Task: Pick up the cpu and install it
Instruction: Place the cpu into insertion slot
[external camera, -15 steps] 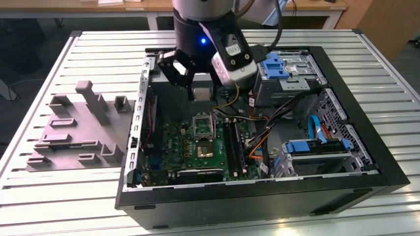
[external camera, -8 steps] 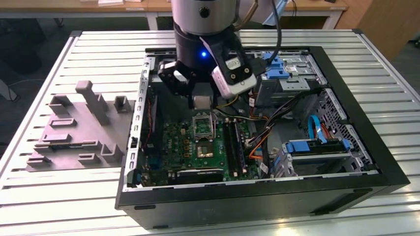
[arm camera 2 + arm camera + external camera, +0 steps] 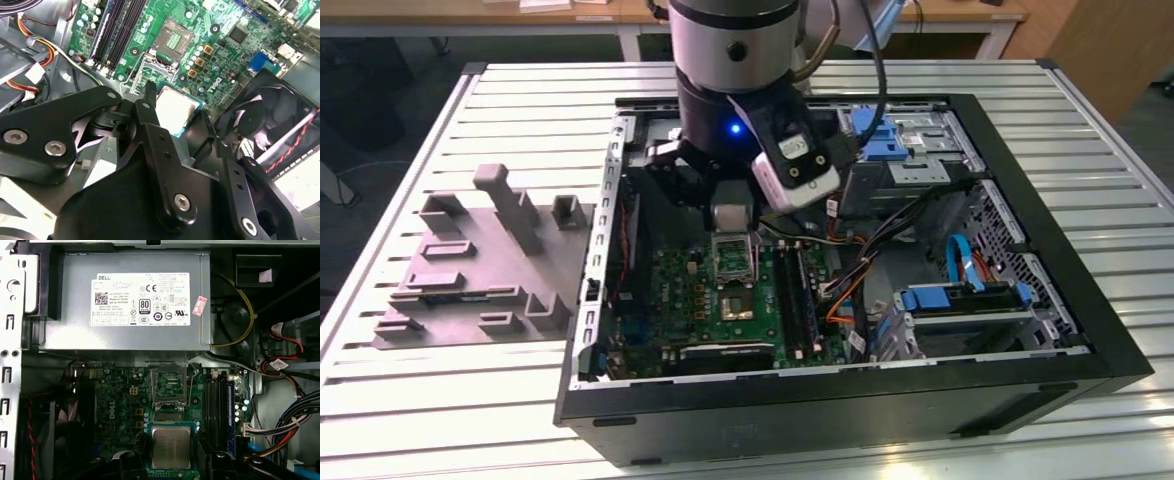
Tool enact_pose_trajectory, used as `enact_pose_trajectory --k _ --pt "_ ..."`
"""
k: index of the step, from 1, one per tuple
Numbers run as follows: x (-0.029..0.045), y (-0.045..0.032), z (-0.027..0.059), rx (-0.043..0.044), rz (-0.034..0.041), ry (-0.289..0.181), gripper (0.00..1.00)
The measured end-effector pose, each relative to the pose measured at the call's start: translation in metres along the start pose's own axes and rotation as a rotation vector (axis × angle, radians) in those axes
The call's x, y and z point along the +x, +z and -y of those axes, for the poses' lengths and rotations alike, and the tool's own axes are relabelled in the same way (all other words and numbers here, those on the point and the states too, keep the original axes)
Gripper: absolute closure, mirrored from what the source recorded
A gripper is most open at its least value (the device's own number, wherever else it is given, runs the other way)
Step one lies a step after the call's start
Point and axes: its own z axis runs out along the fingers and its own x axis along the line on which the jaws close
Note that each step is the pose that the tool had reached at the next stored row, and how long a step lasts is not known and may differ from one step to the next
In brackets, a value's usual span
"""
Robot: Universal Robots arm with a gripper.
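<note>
Table (image 3: 454, 400): slatted metal; it carries the computer case and, outside the case on the exterior view's left, the moulded tray
Computer case (image 3: 854, 415): black; lying flat with its open side up; cables, drive bays and boards showing inside
Robot arm (image 3: 734, 60): silver and black; it reaches down into the case from above; a blue light glows on its wrist
Moulded tray (image 3: 454, 290): grey, with raised blocks; just beside the case wall, apart from the arm
Power supply (image 3: 125, 305): grey metal box with a white label; inside the case, against one wall
Motherboard (image 3: 120, 405): green; flat on the case floor, beside the power supply
Fan (image 3: 260, 120): black, round; inside the case at the motherboard's edge
Memory slots (image 3: 220, 405): dark, long, parallel; inside the case on the motherboard
Gripper (image 3: 177, 117): black linkage fingers (image 3: 147, 107) inside the case, well above the motherboard; clamped on the cpu, one finger at each of two opposite edges
Socket (image 3: 170, 385): square metal frame on the motherboard inside the case; its centre uncovered; near the cpu but apart from it
cpu (image 3: 171, 447): pale silvery top, thin green rim; in both wrist views it sits level between the gripper's fingertips, inside the case, above the motherboard and short of the socket
</note>
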Motion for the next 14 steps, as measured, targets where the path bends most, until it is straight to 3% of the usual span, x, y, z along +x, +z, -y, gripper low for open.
enact_pose_trajectory --k 14 --pt "-0.0001 0.0256 0.0017 -0.0001 -0.0005 -0.008 0.52"
